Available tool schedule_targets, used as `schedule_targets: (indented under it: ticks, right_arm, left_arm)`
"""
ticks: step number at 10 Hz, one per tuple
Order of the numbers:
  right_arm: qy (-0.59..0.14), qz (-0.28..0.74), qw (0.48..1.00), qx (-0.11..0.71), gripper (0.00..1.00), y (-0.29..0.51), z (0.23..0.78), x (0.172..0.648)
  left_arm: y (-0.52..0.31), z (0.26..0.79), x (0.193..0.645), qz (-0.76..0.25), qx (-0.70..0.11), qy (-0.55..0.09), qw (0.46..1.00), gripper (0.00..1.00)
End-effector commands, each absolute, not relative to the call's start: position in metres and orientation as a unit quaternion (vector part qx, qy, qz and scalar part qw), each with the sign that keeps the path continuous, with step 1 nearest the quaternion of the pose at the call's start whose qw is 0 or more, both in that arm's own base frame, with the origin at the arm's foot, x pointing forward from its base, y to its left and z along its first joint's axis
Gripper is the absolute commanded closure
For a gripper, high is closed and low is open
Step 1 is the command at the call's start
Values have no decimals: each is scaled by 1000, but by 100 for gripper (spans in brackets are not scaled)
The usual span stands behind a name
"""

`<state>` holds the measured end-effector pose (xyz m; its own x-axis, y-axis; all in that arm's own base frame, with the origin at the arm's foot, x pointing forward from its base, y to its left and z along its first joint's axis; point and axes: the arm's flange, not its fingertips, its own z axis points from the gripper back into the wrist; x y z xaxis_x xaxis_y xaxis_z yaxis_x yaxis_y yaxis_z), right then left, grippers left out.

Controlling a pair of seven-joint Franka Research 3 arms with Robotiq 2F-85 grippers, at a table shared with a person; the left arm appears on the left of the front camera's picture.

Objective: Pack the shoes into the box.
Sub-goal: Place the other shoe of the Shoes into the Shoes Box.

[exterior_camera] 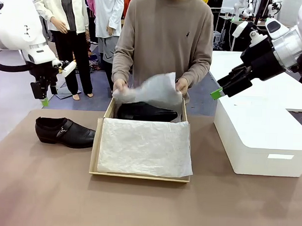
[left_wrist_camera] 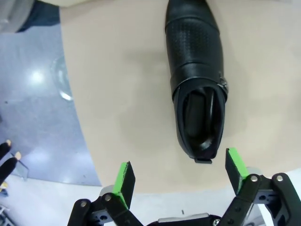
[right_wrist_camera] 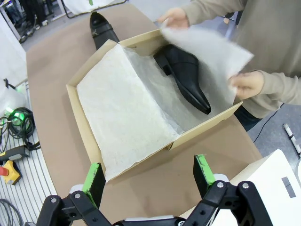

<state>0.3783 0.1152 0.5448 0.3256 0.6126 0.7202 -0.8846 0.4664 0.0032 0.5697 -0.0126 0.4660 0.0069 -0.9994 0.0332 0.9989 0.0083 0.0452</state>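
Shoes: far shoe (exterior_camera: 146,112) in box (exterior_camera: 139,176), tissue (exterior_camera: 152,90) raised to cover it.
Left tool (left_wrist_camera: 180,174): ours, agape, empty, over left shoe (left_wrist_camera: 197,80).
Right tool (right_wrist_camera: 148,178): agape, empty.

Glossy leather shoes (exterior_camera: 65,131) — cardboard box (exterior_camera: 139,176), crinkled tissue paper (exterior_camera: 145,146).

In the box (exterior_camera: 95,155), the far shoe (exterior_camera: 146,113) is in plain view in front of a lifted tissue sheet (exterior_camera: 154,88). The white box (exterior_camera: 259,136) runs off the right edge; the toe of the left shoe (left_wrist_camera: 197,80) is cropped.

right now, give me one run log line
left gripper open over table shoe | right gripper open, empty | other shoe in box | person holds tissue over it
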Motion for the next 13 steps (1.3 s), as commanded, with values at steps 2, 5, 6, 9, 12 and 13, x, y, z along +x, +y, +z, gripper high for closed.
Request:
schedule_targets:
  ticks: [2, 5, 6, 9, 12, 13]
  right_arm:
    - [-342, 477, 781, 213, 0, 115, 544, 381]
    - [-342, 477, 781, 213, 0, 115, 544, 381]
    - [-342, 477, 781, 213, 0, 115, 544, 381]
    - [-342, 477, 781, 213, 0, 115, 544, 381]
    - [-342, 477, 781, 213, 0, 115, 544, 381]
    - [-342, 477, 781, 213, 0, 115, 544, 381]
  left_arm:
    - [-5, 445, 572, -705, -10, -23, 709, 0]
    - [-5, 440, 574, -708, -19, -22, 706, 0]
    - [-8, 436, 575, -701, -13, -12, 713, 0]
    - [-8, 436, 575, -701, -13, -12, 713, 0]
    - [-6, 428, 581, -695, -22, -6, 718, 0]
    - [-3, 424, 585, -690, -24, -2, 723, 0]
